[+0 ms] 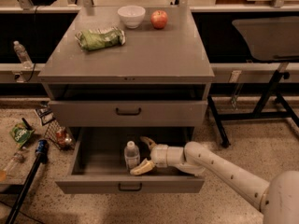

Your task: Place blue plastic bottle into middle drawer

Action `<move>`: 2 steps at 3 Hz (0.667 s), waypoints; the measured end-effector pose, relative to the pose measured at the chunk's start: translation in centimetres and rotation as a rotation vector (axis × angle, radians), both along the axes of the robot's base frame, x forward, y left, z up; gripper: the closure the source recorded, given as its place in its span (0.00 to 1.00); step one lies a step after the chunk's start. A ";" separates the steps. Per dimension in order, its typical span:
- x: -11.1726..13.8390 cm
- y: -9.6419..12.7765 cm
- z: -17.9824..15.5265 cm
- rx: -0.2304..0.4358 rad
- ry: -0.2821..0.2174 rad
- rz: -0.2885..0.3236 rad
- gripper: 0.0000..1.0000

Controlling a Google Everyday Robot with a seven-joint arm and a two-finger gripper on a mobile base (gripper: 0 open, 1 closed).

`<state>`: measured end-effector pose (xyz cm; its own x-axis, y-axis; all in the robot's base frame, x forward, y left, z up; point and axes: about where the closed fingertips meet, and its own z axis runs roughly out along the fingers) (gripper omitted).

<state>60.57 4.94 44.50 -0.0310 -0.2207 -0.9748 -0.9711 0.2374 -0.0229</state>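
Middle drawer (93,185) pulled well out of the grey cabinet, inside open to view from above. Within it, towards the front and a little left of centre, the blue plastic bottle (131,155), upright on the drawer floor, white cap on top. Entering the middle drawer from its right side, a white arm (219,170): coming from the rounded body at the lower right of the drawer, stretched leftward in a low, gently climbing line, forearm crossing over the drawer's right front corner, wrist already inside. At the end of it, inside the drawer and just right of the bottle, the gripper (138,156), turned so that the pale fingers (142,167) point left. Fingers spread wide, one behind the bottle towards the drawer's back, the other in front of it near the drawer's front wall, bottle between the tips; cannot tell whether the front one touches the bottle's foot. Directly above the middle drawer, the upper drawer (84,114), closed. Higher yet, the counter (149,55), bearing a white bowl (131,16), a red apple (159,19) and a green bag (100,38). On the floor left of the middle drawer, a green packet (20,134) among other litter.
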 end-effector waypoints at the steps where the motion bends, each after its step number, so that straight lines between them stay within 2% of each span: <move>1: -0.5 -3.8 2.5 -0.005 0.029 -0.131 0.36; 2: -1.9 -7.8 5.4 -0.020 0.065 -0.238 0.59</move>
<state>58.70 -2.90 49.89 -0.1467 -0.2185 -0.9648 -0.8873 0.4602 0.0307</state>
